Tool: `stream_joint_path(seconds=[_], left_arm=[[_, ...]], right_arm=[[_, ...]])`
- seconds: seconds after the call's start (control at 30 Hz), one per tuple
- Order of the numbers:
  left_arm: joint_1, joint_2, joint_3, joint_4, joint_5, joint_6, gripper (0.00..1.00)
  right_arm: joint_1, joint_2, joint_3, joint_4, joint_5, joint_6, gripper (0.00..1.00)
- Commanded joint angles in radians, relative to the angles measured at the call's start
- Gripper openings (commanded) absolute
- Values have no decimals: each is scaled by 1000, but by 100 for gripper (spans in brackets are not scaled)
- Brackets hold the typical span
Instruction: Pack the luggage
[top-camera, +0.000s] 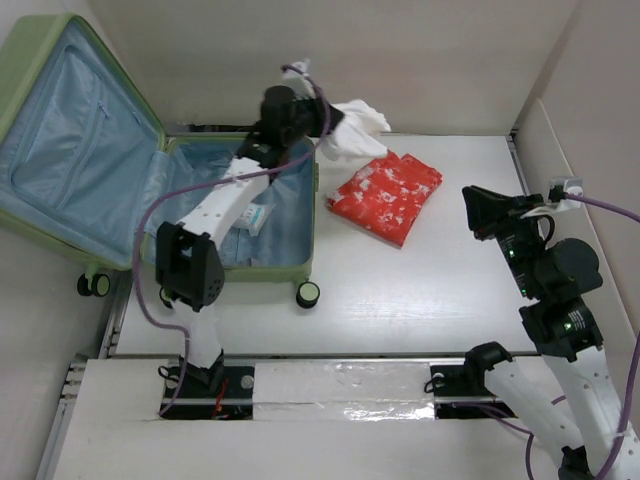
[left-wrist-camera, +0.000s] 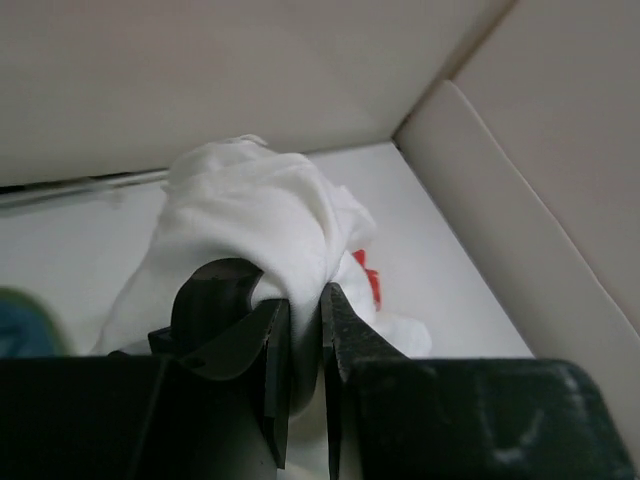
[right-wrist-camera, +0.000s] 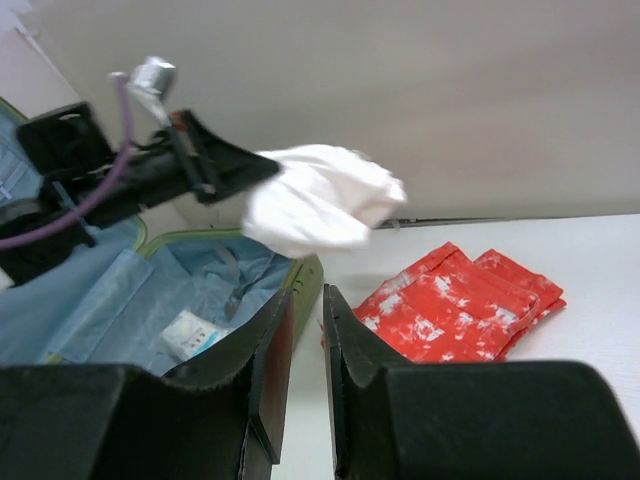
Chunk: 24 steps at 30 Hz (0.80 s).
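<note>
Light green luggage (top-camera: 70, 150) lined pale blue, white cloth (top-camera: 357, 127), red fabric (top-camera: 387, 195) mottled white

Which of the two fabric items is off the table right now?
The crumpled white cloth, pinched in the left tool and hanging in the air. The folded red-and-white patterned cloth lies flat on the white table.

Luggage (top-camera: 70, 140) lies open at the left of the table (top-camera: 450, 290), lid tilted back leftward; packet (top-camera: 256, 217) inside its base; folded cloth (top-camera: 386, 196) on table just right of it; bundled cloth (top-camera: 355, 128) hangs pinched in left gripper (left-wrist-camera: 306, 320) above luggage's far right corner.
</note>
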<state>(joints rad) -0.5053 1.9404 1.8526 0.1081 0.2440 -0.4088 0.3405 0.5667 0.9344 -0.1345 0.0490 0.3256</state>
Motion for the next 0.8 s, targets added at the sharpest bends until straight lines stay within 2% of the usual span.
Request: stream_joint_path(seconds=[0.0, 0.07, 0.1, 0.2, 0.27, 0.33, 0.37, 0.4, 0.5, 0.63, 0.77], left_arm=[[172, -204, -153, 119, 59, -28, 0], [290, -282, -267, 216, 69, -94, 0], [327, -300, -393, 253, 80, -122, 0], [424, -342, -605, 344, 71, -217, 0], [436, -366, -699, 386, 37, -251, 0], [449, -382, -821, 390, -64, -274, 0], [461, -400, -855, 386, -101, -295, 7], [461, -409, -927, 389, -150, -345, 20], [470, -475, -1042, 374, -285, -427, 37], [470, -630, -1127, 289, -480, -508, 46], [429, -860, -1173, 268, -646, -487, 51]], right_arm=[[-6, -22, 38, 18, 17, -23, 25], [-6, -24, 32, 19, 20, -23, 24], [-6, -22, 27, 24, 17, -22, 25], [-6, -18, 12, 45, -3, -14, 24], [-6, -11, 4, 53, -15, -11, 24], [-6, -4, 4, 55, -29, -7, 25], [-6, -2, 1, 56, -37, -7, 25], [-6, -1, 1, 55, -40, -8, 25], [-6, -4, -2, 49, -41, -11, 25], [-6, -7, -9, 30, -38, -23, 30], [-6, 4, -31, 30, -41, -26, 37]])
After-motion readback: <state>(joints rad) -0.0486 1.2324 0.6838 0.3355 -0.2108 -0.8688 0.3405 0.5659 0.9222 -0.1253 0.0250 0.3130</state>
